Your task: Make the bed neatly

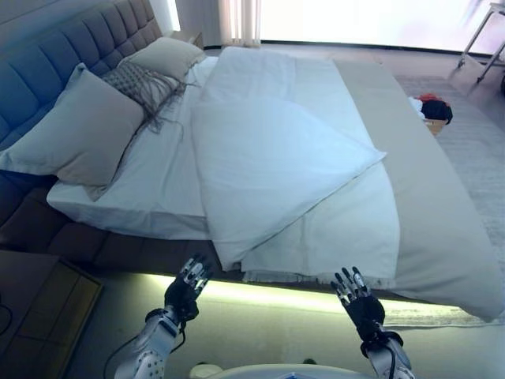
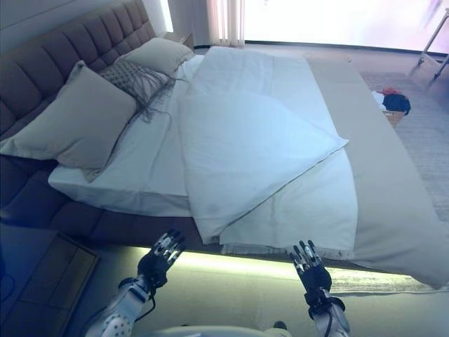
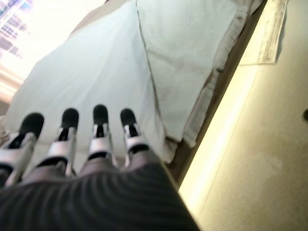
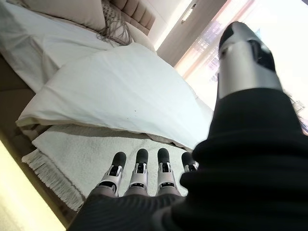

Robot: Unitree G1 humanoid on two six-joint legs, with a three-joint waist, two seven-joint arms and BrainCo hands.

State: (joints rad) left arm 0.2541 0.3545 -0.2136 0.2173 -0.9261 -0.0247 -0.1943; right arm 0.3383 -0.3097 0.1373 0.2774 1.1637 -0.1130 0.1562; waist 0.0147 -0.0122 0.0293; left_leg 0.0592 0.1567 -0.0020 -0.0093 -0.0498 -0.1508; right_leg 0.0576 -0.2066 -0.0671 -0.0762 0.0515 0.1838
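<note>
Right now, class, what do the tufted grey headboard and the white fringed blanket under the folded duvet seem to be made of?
The tufted grey headboard: apparently upholstered fabric, matte, with stitched padded squares. The white fringed blanket: likely a woven, nubbly textile, given its pebbled surface and tasselled edge. The exact fibres can't be told.

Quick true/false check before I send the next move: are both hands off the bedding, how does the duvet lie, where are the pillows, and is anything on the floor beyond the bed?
1. The left hand grips the white duvet. False: its fingers are straight, short of the bed edge, holding nothing.
2. The right hand is open and empty. True.
3. The duvet lies flat and square over the whole bed. False: it is folded over on itself into a diagonal flap.
4. The pillows lean against the headboard. True.
5. Clothes lie on the floor at the bed's far side. True.
</note>
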